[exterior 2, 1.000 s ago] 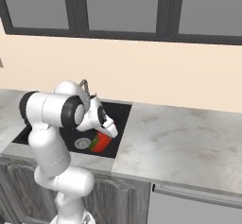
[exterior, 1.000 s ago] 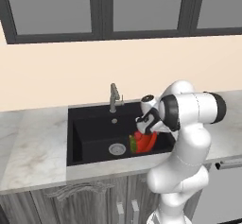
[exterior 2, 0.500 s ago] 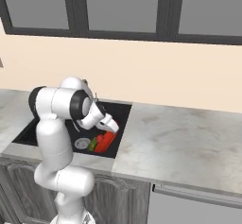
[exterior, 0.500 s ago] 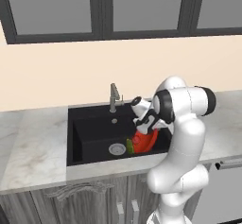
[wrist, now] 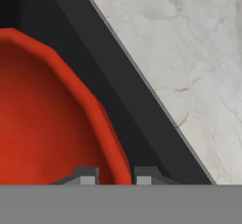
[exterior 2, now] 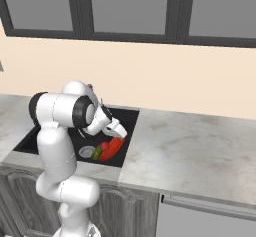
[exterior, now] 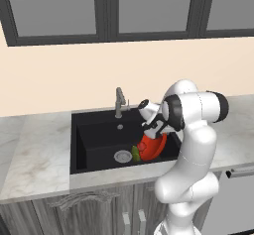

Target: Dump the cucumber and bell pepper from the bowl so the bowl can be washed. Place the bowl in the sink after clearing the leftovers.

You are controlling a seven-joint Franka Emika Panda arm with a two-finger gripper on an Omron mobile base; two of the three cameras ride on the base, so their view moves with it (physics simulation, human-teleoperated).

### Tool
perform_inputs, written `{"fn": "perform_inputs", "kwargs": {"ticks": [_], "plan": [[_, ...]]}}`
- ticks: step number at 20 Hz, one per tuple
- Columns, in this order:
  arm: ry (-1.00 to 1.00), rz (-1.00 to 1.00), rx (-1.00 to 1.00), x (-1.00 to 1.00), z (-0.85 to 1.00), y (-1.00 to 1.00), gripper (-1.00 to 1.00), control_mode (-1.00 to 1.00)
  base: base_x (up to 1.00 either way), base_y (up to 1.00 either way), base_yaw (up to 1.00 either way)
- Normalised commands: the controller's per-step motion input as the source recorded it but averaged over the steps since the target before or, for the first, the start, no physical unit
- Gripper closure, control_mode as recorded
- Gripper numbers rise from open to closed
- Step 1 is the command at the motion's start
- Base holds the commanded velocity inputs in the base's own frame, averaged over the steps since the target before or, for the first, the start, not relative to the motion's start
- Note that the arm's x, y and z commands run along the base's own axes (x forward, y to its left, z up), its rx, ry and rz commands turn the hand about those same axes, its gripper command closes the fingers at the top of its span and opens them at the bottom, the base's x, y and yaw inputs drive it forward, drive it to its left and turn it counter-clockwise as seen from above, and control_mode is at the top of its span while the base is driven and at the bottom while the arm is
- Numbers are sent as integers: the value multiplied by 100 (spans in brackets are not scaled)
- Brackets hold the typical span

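My gripper is shut on the rim of the red bowl, which is tipped steeply on edge inside the black sink, mouth toward the drain. In the hand view the bowl has its rim pinched between my fingertips. The dark green cucumber lies at the bowl's lower lip, beside the silver drain. From the right base, the cucumber sits next to a roundish red bell pepper, both just left of the bowl under the gripper.
The grey faucet stands at the sink's back edge. Marble counter stretches to the right of the basin, and more counter lies to its left. The sink's black wall runs close beside the bowl. Glass-fronted cabinets line the wall above.
The hand has tipped the bowl further toward the drain and raised it slightly. The cucumber still lies at the bowl's lower edge.
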Motion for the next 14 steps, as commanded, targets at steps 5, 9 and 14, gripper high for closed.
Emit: {"fn": "perform_inputs", "kwargs": {"ticks": [5,9,14], "plan": [[-3,-1,0,-10,32,-3,100,-100,0,0,0],[-13,0,0,-21,48,0,100,-100,0,0,0],[-12,0,0,-20,35,1,100,-100,0,0,0]]}}
